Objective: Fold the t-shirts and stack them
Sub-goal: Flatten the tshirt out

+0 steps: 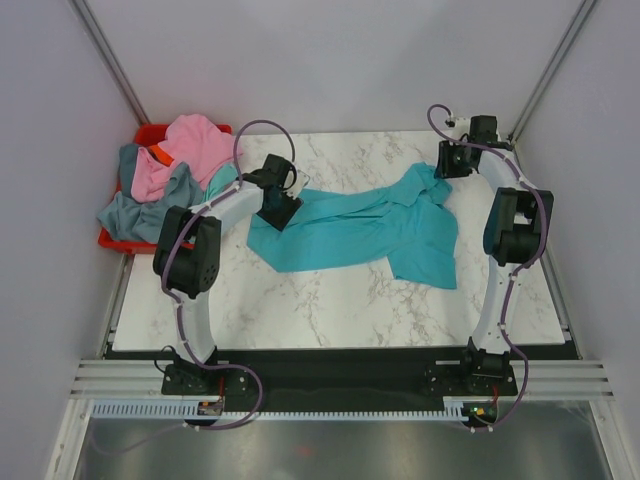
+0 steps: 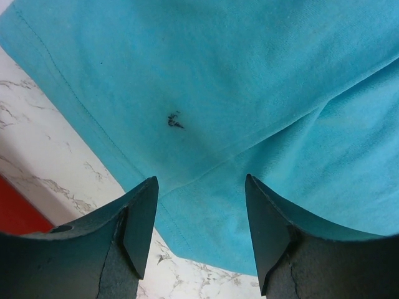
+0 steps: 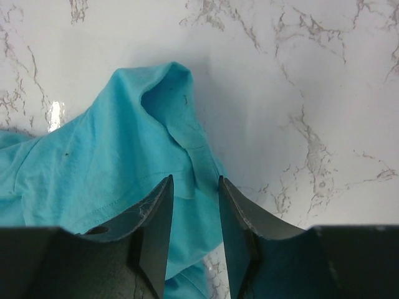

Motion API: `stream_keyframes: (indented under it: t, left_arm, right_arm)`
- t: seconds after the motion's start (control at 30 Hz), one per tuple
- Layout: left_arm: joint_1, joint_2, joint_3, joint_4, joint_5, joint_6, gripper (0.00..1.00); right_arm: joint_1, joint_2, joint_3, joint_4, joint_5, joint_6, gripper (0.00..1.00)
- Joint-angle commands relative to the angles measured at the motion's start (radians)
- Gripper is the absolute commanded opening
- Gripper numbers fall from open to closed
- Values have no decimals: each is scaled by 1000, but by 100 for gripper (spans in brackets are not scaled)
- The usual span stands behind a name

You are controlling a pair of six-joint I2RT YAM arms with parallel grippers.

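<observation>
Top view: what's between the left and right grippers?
The teal t-shirt, rumpled, spans the marble table from the left gripper to the right gripper. Nothing else lies there. Seen in the top external view.

No readable text, labels, numbers anywhere

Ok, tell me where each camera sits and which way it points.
Top external: fixed above and behind the arms, looking down on the table, teal t-shirt and red bin; both arms show whole.
Left wrist: on the left arm, facing down at the teal t-shirt's edge; left gripper shows, fingers apart.
Right wrist: on the right arm, facing down at a bunched end of it; right gripper shows, fingers apart.
Shared: all three see the teal t-shirt on the table.
</observation>
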State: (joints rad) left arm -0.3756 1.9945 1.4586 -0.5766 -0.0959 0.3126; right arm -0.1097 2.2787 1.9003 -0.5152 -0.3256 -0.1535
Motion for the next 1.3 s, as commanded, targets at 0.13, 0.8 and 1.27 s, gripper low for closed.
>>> stream_keyframes:
  t: [0.13, 0.8, 1.27]
  left_arm:
    - [-9, 13, 25, -2, -10, 8, 66]
    - [-14, 18, 22, 4, -19, 8, 66]
    - [-16, 46, 55, 3, -13, 2, 66]
  right_arm:
    - [-2, -45, -17, 12, -49, 19, 43]
    - [-4, -99, -52, 12, -59, 23, 41]
    - [-2, -119, -79, 9, -53, 25, 41]
